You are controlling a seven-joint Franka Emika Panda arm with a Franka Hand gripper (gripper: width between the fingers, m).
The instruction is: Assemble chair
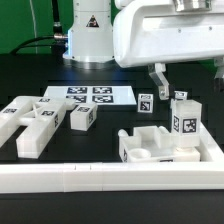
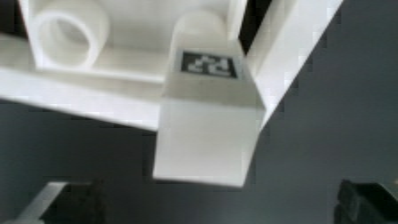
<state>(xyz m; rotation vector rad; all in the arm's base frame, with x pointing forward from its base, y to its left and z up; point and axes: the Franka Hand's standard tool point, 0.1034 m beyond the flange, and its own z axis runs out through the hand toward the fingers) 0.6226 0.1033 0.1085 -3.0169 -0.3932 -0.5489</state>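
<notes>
Exterior view: hung over the part-built chair [image 1: 158,150] beside the rail [image 1: 90,178], gripper [image 1: 170,85] spread open, holding nothing. Wrist view: looked down on the tagged upright bar [image 2: 208,120], between the fingers [image 2: 43,200] but untouched. Needed centring on that bar, a straight descent, a square close on its flat sides. Looked glossy, white, blocky, likely slippery. Noted loose pieces [image 1: 40,122] well apart, toward the exterior view's left.
</notes>
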